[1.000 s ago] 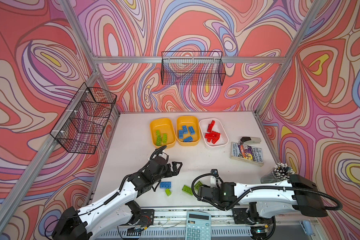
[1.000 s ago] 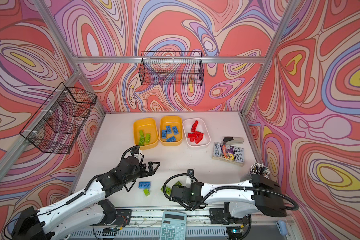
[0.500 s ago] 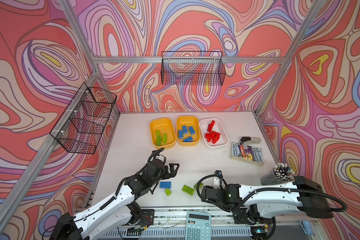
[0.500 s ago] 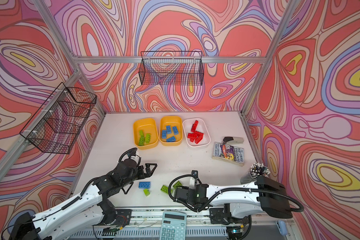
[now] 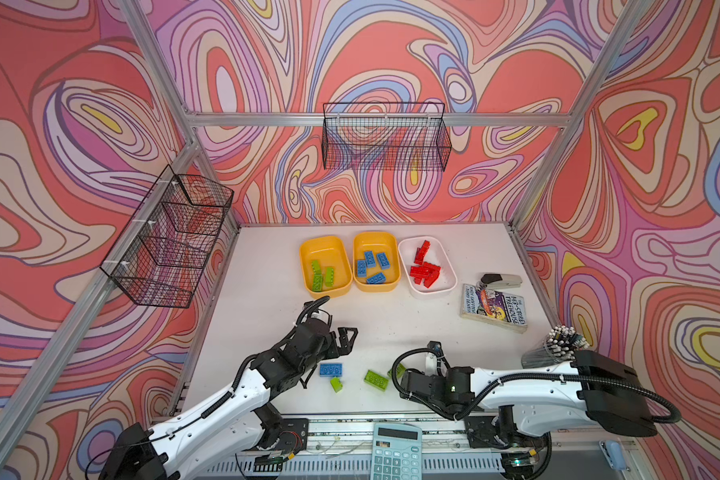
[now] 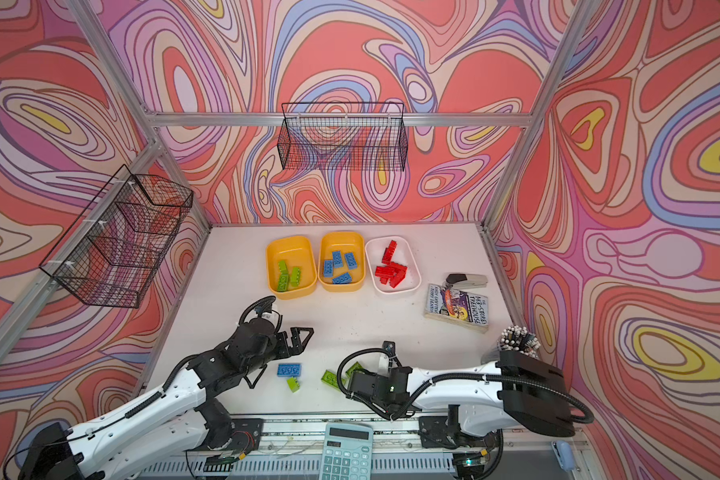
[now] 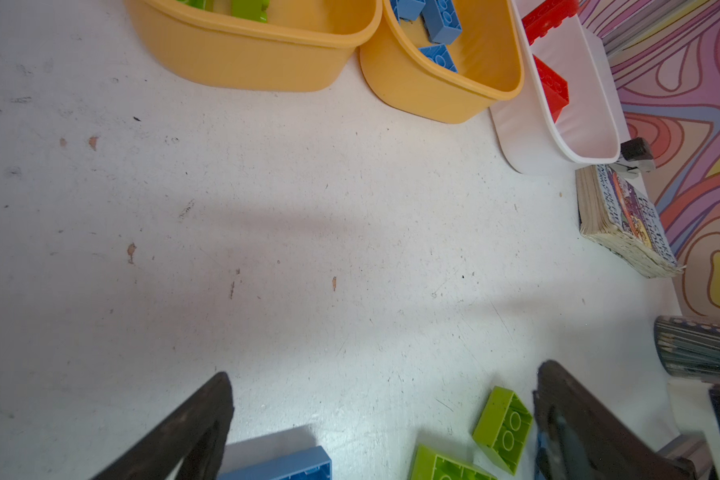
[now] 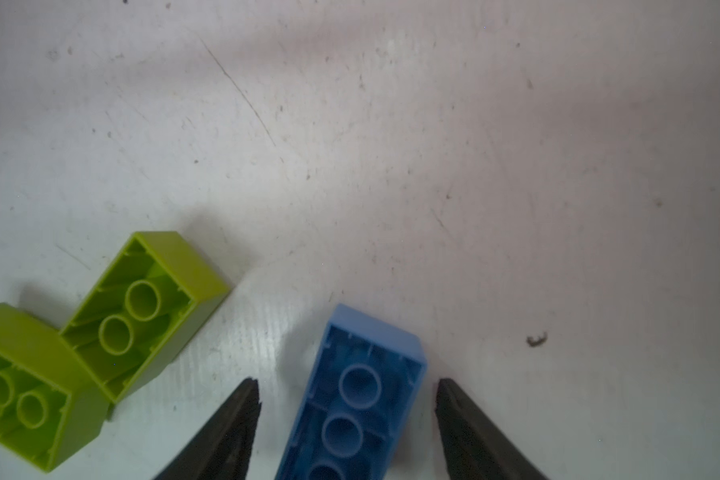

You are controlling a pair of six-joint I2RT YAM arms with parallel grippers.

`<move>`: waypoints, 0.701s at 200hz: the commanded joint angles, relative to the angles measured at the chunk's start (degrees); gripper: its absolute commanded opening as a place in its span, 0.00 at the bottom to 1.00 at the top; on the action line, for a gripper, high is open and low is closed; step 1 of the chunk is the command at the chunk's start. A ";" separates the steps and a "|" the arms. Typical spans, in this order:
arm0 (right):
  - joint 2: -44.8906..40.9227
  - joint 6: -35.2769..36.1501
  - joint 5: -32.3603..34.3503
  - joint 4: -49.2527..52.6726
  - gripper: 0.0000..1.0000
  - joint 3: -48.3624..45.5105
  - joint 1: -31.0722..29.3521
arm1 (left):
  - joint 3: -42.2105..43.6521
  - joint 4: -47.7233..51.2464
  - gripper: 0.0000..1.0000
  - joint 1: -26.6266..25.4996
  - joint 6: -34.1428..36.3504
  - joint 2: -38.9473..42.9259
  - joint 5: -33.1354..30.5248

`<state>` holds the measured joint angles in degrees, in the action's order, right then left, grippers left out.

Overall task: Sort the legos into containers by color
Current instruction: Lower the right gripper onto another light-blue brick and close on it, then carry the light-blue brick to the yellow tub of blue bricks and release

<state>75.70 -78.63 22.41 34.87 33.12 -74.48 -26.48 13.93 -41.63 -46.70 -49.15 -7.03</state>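
Swirl-patterned walls (image 5: 100, 124) enclose a white surface (image 5: 391, 324) with three containers (image 5: 325, 246) at 12 o'clock holding sorted legos (image 5: 425, 270). From 5 o'clock the right arm (image 5: 516, 386) lies low, its right claw (image 8: 348, 384) open astride an upturned blue lego (image 8: 362, 399), with lime legos (image 8: 142, 316) beside it. From 7 o'clock the left arm (image 5: 233, 395) angles toward 1, its left claw (image 5: 347, 340) spread wide and empty, a second blue lego (image 5: 330, 369) at its 6.
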 commanded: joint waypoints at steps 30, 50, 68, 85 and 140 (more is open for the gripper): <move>2.93 6.08 -2.96 -5.48 0.40 -0.47 4.88 | 0.82 3.19 1.00 1.00 0.29 -0.25 -1.39; 2.28 8.85 -2.22 -2.06 0.31 2.16 6.35 | 0.77 4.13 1.00 1.37 0.41 0.40 -1.74; -0.32 13.12 -0.74 1.53 0.30 6.00 9.41 | 0.72 5.44 1.00 1.72 0.76 1.10 -2.11; -2.29 20.05 -0.68 2.10 0.30 10.13 15.41 | 0.46 6.89 1.00 2.15 0.99 1.91 -3.03; 14.50 45.74 -7.38 -4.78 0.30 34.39 33.76 | 0.19 12.84 1.00 2.95 -1.14 6.34 -4.53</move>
<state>81.56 -46.30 18.11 33.87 59.20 -44.40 -26.46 21.37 -39.00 -46.59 -44.99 -9.65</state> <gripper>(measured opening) 0.333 0.998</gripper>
